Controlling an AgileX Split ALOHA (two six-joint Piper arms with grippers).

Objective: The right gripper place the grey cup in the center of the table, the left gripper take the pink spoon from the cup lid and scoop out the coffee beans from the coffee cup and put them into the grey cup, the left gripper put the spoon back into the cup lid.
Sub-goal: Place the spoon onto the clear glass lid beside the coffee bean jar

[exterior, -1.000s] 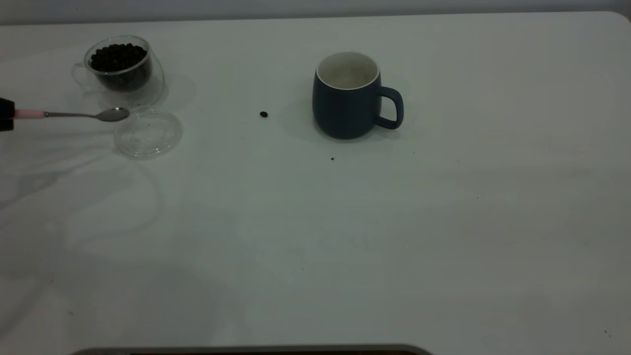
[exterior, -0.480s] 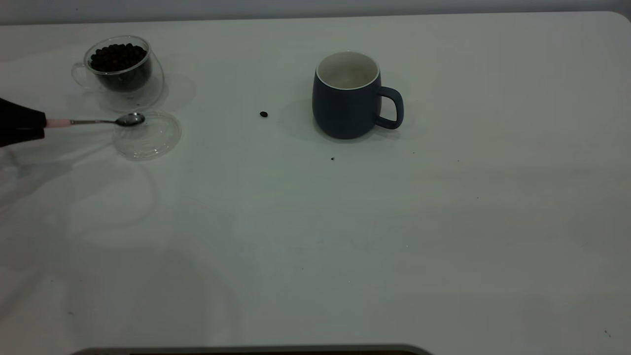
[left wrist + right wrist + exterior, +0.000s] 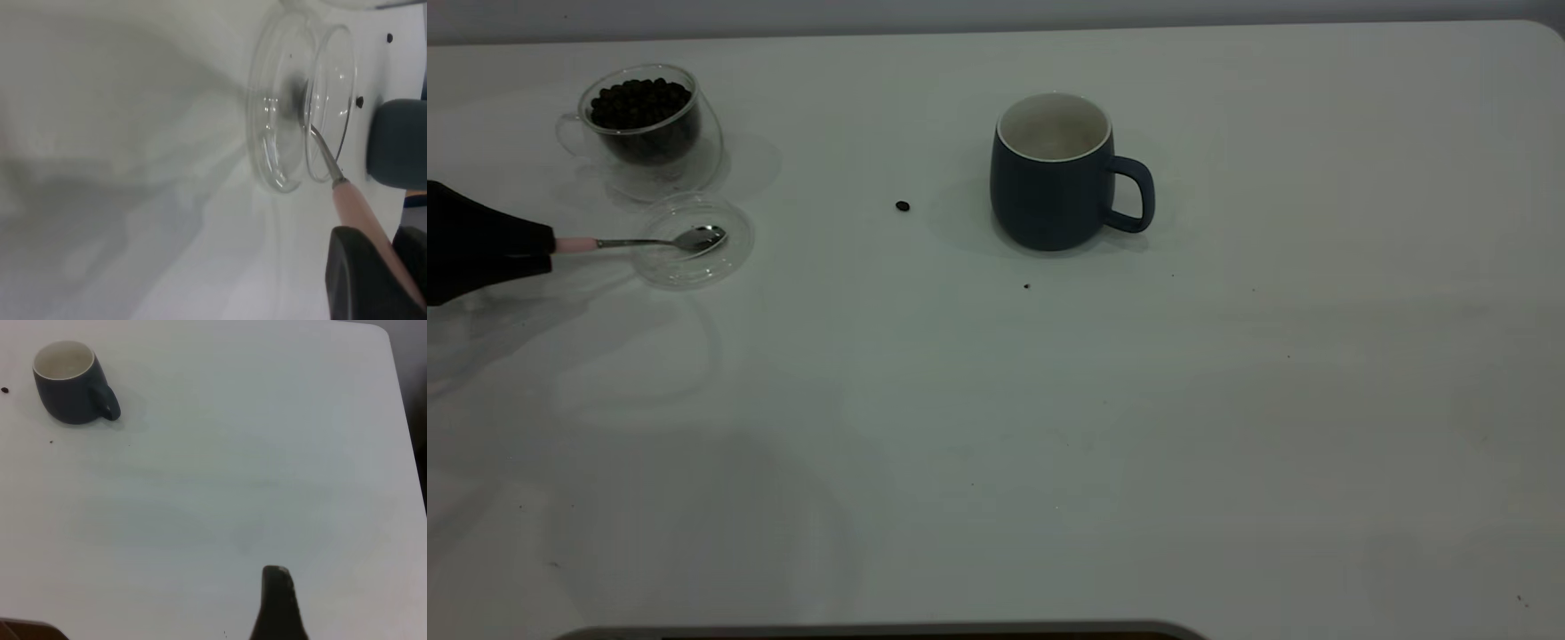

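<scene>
**Spoon bowl over the lid, my left claw clamped on the handle**

My left gripper (image 3: 547, 247) comes in from the table's left edge, fingers clamped on the pink spoon (image 3: 654, 242) by its pale pink handle. The metal stem reaches out level and the bowl sits over the cup lid (image 3: 729, 253); from the exterior view I can't tell whether the bowl touches the lid or hangs just above it. In my wrist view the stem of the spoon (image 3: 325, 155) crosses into the lid (image 3: 270, 133).

The coffee cup (image 3: 707, 147) stands just behind the lid, upright, with the coffee beans (image 3: 640, 102) heaped inside. The grey cup (image 3: 1049, 200) stands upright near the middle of the table (image 3: 1049, 444), well apart from the lid, handle pointing right, white inside showing. One loose bean (image 3: 903, 206) lies on the table between lid and grey cup, nearer the cup.

My right gripper (image 3: 279, 603) hangs over bare table, far from the grey cup (image 3: 67, 390); only one dark finger shows, but the gripper is open.
</scene>
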